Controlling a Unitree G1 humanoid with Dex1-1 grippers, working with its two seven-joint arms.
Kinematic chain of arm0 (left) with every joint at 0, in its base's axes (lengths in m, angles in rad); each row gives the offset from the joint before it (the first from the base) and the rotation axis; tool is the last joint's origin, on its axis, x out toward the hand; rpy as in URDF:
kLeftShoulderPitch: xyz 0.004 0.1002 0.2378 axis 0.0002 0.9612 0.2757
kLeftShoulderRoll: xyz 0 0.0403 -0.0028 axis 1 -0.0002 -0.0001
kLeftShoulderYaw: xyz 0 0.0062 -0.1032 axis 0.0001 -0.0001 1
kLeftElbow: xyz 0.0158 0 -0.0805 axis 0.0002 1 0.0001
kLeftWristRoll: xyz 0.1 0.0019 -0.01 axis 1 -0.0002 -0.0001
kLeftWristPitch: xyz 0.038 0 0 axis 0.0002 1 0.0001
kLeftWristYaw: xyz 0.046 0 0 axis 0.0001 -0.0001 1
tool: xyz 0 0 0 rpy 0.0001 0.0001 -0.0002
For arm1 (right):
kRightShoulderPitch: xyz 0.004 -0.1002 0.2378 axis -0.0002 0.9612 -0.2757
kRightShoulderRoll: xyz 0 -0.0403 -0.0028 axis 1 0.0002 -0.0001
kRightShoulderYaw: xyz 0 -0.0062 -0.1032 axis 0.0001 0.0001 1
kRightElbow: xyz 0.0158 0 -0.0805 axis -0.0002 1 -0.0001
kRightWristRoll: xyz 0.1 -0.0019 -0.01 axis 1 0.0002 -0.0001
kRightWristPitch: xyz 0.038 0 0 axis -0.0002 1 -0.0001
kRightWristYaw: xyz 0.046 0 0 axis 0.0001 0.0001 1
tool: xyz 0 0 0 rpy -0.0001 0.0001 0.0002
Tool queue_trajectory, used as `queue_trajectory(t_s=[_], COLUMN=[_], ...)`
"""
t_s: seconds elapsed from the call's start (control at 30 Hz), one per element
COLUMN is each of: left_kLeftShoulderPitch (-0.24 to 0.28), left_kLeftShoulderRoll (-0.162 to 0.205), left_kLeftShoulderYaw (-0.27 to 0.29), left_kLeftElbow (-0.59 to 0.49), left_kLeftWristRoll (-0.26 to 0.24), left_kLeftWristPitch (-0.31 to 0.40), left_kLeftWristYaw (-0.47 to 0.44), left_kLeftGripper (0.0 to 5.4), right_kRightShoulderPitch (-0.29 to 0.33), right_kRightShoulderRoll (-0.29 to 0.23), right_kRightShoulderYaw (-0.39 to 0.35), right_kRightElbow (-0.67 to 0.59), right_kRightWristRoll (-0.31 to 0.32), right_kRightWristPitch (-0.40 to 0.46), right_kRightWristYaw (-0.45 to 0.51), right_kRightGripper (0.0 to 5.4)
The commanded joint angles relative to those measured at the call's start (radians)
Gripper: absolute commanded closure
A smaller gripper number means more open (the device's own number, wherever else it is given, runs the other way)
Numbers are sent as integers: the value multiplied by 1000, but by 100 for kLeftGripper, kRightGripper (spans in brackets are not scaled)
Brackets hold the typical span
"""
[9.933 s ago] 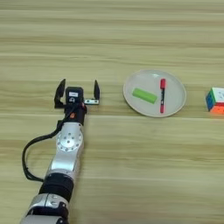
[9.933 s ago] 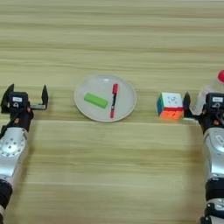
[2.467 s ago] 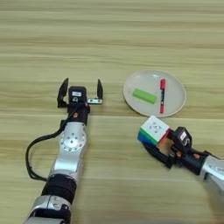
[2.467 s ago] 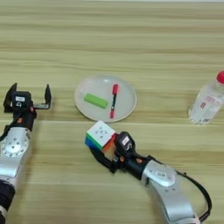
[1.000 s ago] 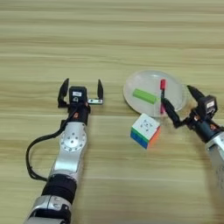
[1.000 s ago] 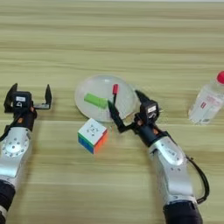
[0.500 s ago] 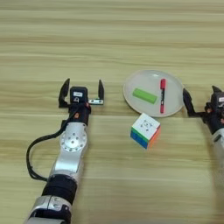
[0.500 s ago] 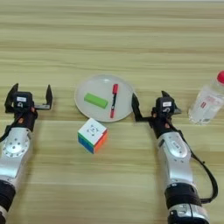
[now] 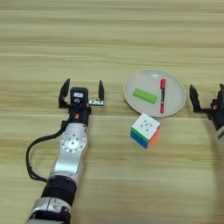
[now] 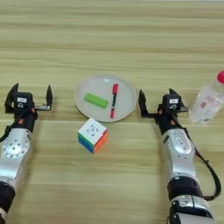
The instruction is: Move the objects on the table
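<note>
Cube loose on the desk, both arms empty.
Cube (image 10: 92, 135) lies just below the plate (image 10: 105, 97); right gripper (image 10: 158, 103), spread, stands nearer than the spread left gripper (image 9: 82, 92).

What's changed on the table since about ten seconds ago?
The puzzle cube went from right of the plate to the table in front of it, carried by the right gripper, which has let go and drawn back, open, right of the plate. The green block, marker, bottle and open left gripper stayed put.
</note>
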Motion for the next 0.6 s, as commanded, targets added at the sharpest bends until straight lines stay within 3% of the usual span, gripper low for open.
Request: queue_trajectory(t_s=[0.03, 0.17, 0.3, 0.43, 0.6], left_kLeftShoulderPitch=[27, 76, 160, 275, 387], left_kLeftShoulderRoll=[-2, -7, -10, 9, 48], left_kLeftShoulderYaw=[-8, -20, -63, -109, -132], left_kLeftElbow=[-42, -129, -262, -417, -536], left_kLeftWristRoll=[7, 5, 7, -2, -4], left_kLeftWristPitch=[16, 45, 94, 156, 200], left_kLeftWristYaw=[-6, -24, -66, -130, -192], left_kLeftGripper=[0, 0, 0, 0, 0], right_kRightShoulderPitch=[-4, -7, -14, -23, -32], right_kRightShoulderRoll=[-5, -4, -1, 3, 9], right_kRightShoulderYaw=[-1, 2, 3, 7, 10], right_kRightElbow=[1, 6, 17, 33, 48], right_kRightWristRoll=[-1, -6, -10, -15, -22], right_kRightWristPitch=[-7, -9, -12, -20, -27], right_kRightWristYaw=[5, 3, -1, -5, -13], right_kRightGripper=[4, 4, 4, 4, 4])
